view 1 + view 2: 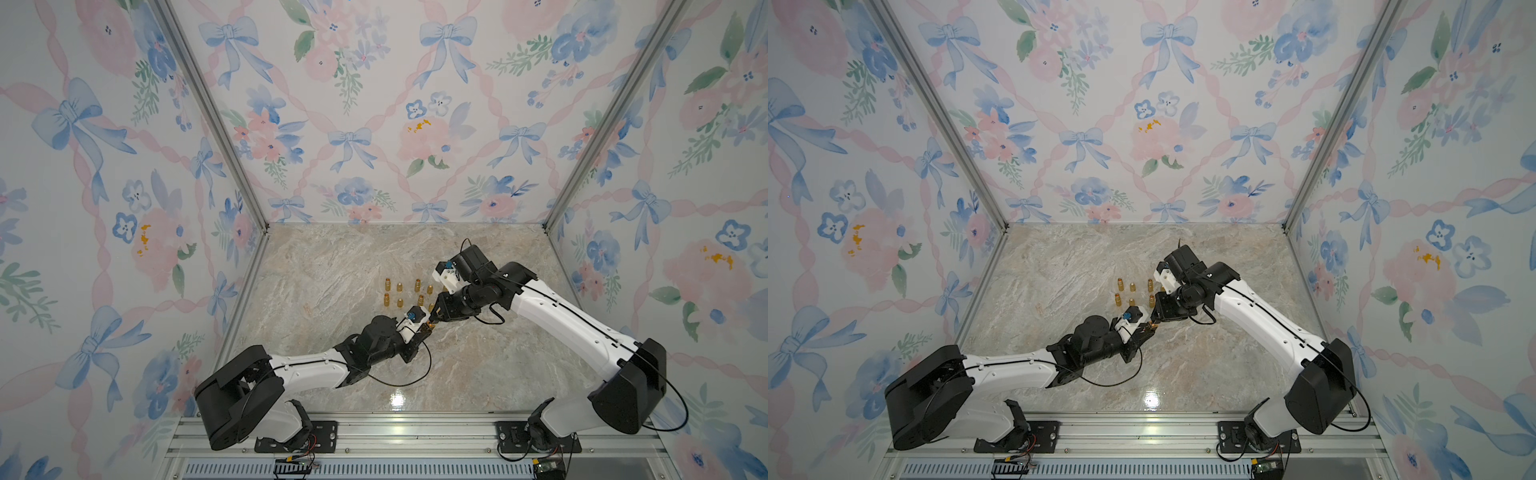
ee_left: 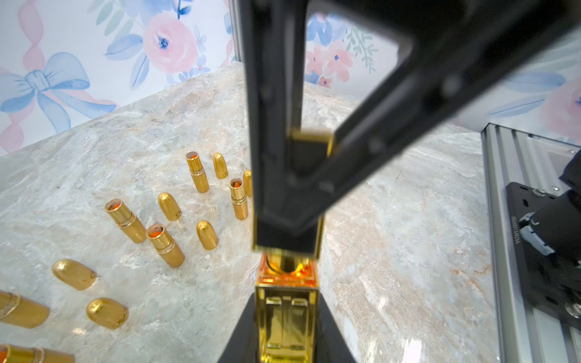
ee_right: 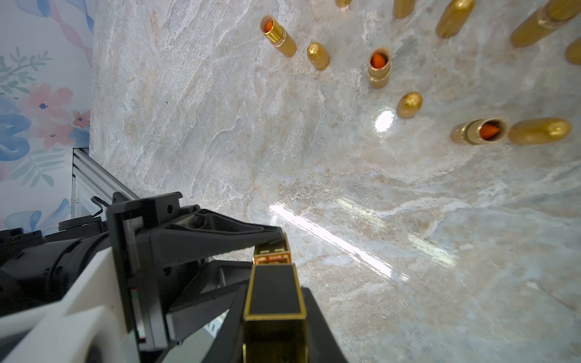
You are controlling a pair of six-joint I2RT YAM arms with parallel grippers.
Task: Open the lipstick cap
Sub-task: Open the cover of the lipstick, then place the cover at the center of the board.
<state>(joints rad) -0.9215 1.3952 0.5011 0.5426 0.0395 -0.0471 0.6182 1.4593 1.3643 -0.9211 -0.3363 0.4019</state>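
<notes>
A square gold lipstick [image 1: 430, 328] hangs above the middle of the marble table, held between both grippers in both top views. My left gripper [image 2: 286, 314] is shut on its gold base [image 2: 286, 323]. My right gripper [image 3: 275, 314] is shut on the black, gold-edged cap [image 3: 273, 290]. In the left wrist view the cap [image 2: 287, 232] stands slightly off the base, and a short gold-orange inner collar [image 2: 284, 268] shows in the gap. The right gripper's black fingers [image 2: 273, 125] hide the rest of the cap. The stick itself is hidden.
Several round gold lipsticks [image 2: 165, 245] stand uncapped with orange tips, each with a bullet-shaped gold cap [image 2: 207, 235] beside it, just behind the grippers [image 1: 409, 293]. Floral walls enclose the table on three sides. An aluminium rail [image 1: 374, 436] runs along the front.
</notes>
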